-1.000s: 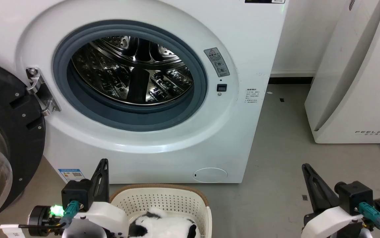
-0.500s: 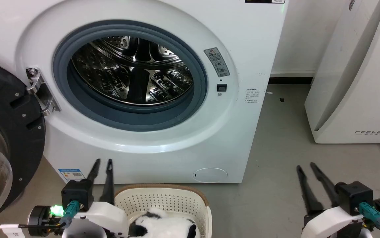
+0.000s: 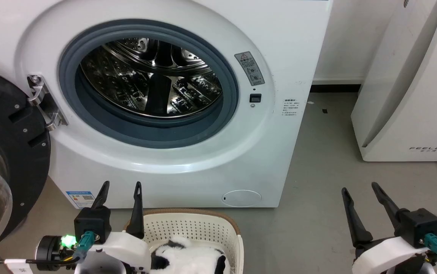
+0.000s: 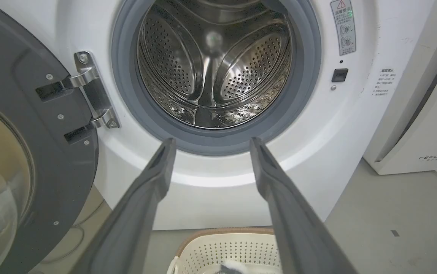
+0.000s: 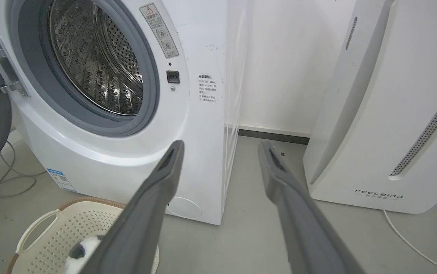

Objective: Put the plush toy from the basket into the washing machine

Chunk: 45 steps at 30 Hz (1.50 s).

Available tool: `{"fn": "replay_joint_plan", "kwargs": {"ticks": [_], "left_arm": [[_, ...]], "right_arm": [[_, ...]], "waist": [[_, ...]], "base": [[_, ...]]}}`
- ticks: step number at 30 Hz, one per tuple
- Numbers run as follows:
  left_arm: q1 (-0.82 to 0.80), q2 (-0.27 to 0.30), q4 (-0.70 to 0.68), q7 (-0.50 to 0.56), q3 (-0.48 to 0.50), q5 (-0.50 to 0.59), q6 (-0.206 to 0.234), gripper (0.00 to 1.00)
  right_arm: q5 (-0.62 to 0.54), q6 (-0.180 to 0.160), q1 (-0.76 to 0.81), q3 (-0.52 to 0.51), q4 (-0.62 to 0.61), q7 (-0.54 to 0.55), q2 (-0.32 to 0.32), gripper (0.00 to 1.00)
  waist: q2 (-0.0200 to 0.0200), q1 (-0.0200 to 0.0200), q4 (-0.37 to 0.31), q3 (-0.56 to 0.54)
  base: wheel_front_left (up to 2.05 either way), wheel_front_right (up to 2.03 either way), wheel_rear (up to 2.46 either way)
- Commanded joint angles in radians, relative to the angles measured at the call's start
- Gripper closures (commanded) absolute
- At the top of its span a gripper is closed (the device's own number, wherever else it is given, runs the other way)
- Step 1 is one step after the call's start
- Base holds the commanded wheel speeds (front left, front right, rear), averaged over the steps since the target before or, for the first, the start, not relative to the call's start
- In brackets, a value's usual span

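the plush toy (image 3: 188, 260) lies in the basket (image 3: 203, 228) before the open washing machine (image 3: 279, 57). left gripper (image 3: 121, 186) and right gripper (image 3: 359, 188) hover empty, jaws apart. pickup not yet begun; next, i reckon, the left dips onto the toy.

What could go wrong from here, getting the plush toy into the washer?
The plush toy sits low in the basket, partly hidden under the left arm; the open left gripper might catch the basket wall. The open door stands close on the left; a lifting arm could hit it.
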Motion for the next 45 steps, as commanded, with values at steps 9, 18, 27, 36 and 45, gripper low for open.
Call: {"fn": "replay_joint_plan", "kwargs": {"ticks": [9,18,27,36,45], "left_arm": [[-0.051,0.01,0.043,-0.029,-0.02,0.003,0.011,0.0],[-0.1,0.028,0.109,-0.047,-0.049,0.011,0.013,0.0],[-0.166,0.045,0.216,-0.066,-0.085,0.018,0.012,0.0],[-0.238,0.066,0.361,-0.085,-0.125,0.025,0.005,0.0],[-0.317,0.085,0.537,-0.102,-0.173,0.037,-0.014,0.0]], "right_arm": [[0.041,0.0,-0.019,-0.018,-0.016,-0.028,0.0,0.0],[0.067,0.0,-0.036,-0.029,-0.028,-0.047,0.0,0.0],[0.092,0.0,-0.062,-0.04,-0.041,-0.066,0.0,0.0],[0.119,0.0,-0.093,-0.052,-0.053,-0.085,0.0,0.0],[0.149,0.0,-0.122,-0.06,-0.066,-0.103,0.0,0.0]], "waist": [[-0.0001,0.0,-0.004,0.028],[-0.0001,0.0,-0.013,0.064],[-0.0001,0.0,-0.025,0.116],[-0.0001,0.0,-0.042,0.173],[-0.0001,0.0,-0.069,0.238]], "base": [[0.0,0.0,0.0],[0.0,0.0,0.0],[0.0,0.0,0.0],[0.0,0.0,0.0],[0.0,0.0,0.0]]}}
